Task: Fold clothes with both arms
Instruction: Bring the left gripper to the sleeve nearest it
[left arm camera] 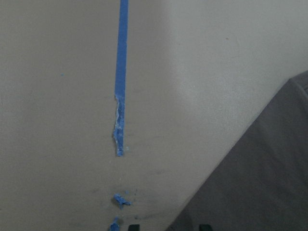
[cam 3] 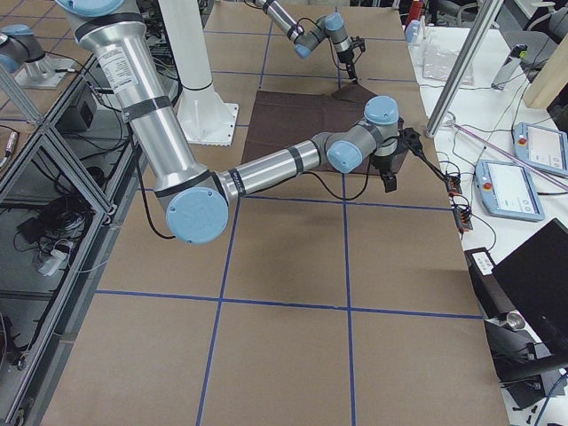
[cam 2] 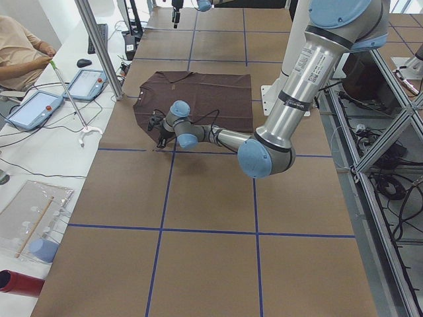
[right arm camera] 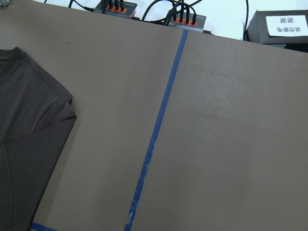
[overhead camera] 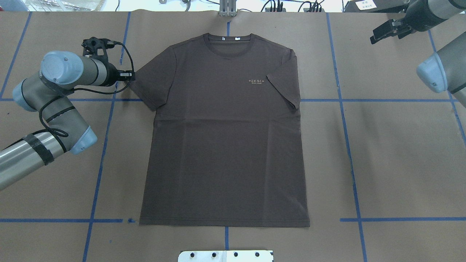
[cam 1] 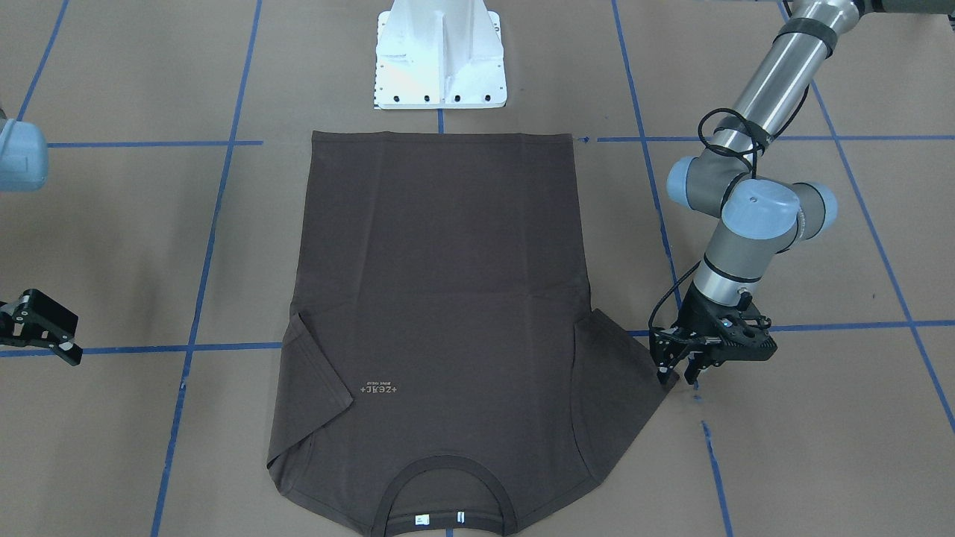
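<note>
Brown T-shirt (overhead camera: 222, 145) lettered "+ZEAL+"; left hand (cam 1: 677, 371) parted astride its sleeve (cam 1: 627, 373); right hand (overhead camera: 376, 34) unclear.

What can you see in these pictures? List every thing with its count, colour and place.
T-shirt: one, dark brown, flat mid-table, collar away from the robot, one sleeve folded inward.
Table: one, brown covering, under everything.
Tape lines: several, blue, in a grid on the table.
Pedestal base: one, white, beside the shirt's hem.
Handheld screens: two, pale blue-grey, on the side bench.
Person: one, seated at that bench.
Left arm: one, silver-grey with light-blue caps, beside the spread sleeve.
Left gripper: one, black, open, at that sleeve's tip.
Right arm: one, same colours, at the table's far side.
Right gripper: one, black, clear of the shirt; open or shut unclear.
</note>
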You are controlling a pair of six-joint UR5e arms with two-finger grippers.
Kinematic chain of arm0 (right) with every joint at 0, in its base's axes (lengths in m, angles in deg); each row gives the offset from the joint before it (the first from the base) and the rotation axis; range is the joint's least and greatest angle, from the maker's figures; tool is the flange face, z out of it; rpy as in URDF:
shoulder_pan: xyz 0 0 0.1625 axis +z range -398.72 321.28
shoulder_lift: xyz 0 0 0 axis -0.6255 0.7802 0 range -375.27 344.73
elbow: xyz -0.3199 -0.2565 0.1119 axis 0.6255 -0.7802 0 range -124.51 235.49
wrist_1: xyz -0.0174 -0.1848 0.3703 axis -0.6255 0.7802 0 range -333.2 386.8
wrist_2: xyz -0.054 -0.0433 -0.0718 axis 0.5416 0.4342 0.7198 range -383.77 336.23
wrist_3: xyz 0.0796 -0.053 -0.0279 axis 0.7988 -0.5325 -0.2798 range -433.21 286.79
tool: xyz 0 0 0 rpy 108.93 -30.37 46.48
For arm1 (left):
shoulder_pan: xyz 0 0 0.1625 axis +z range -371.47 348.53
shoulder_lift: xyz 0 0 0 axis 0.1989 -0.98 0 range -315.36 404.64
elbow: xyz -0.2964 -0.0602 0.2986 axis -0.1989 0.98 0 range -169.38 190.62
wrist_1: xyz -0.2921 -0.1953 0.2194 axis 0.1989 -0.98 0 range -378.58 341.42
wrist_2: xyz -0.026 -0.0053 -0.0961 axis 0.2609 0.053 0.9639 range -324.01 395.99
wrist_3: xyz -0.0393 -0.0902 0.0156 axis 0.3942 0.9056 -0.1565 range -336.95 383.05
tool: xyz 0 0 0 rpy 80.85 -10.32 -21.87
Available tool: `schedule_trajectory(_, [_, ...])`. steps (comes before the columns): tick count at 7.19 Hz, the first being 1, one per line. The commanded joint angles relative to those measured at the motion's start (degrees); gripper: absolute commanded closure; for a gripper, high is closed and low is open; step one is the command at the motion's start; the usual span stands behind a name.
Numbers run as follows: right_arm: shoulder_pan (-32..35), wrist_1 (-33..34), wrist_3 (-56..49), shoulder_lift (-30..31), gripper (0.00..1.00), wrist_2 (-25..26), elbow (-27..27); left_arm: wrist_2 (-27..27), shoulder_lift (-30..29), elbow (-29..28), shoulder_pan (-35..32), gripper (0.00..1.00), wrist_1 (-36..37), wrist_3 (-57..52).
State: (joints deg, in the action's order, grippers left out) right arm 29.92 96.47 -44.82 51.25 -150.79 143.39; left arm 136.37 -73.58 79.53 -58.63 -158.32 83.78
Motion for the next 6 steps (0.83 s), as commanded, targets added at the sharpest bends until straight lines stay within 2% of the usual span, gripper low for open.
schedule_trajectory(1, [0.0,0.0,0.0,0.2,0.0,0.0,-0.1,0.0,0.0,0.0,0.5,0.49,0.0,0.0])
schedule_trajectory(3, [0.0,-0.1,0.0,0.4,0.0,0.1,-0.1,0.0,0.0,0.0,0.5,0.51,0.0,0.0])
schedule_trajectory(4, [-0.1,0.0,0.0,0.4,0.0,0.1,-0.1,0.0,0.0,0.0,0.5,0.56,0.0,0.0])
schedule_trajectory(5, [-0.1,0.0,0.0,0.4,0.0,0.1,-0.1,0.0,0.0,0.0,0.6,0.66,0.0,0.0])
schedule_trajectory(6, [-0.1,0.0,0.0,0.5,0.0,0.1,-0.1,-0.1,0.1,-0.1,0.7,0.66,0.2,0.0])
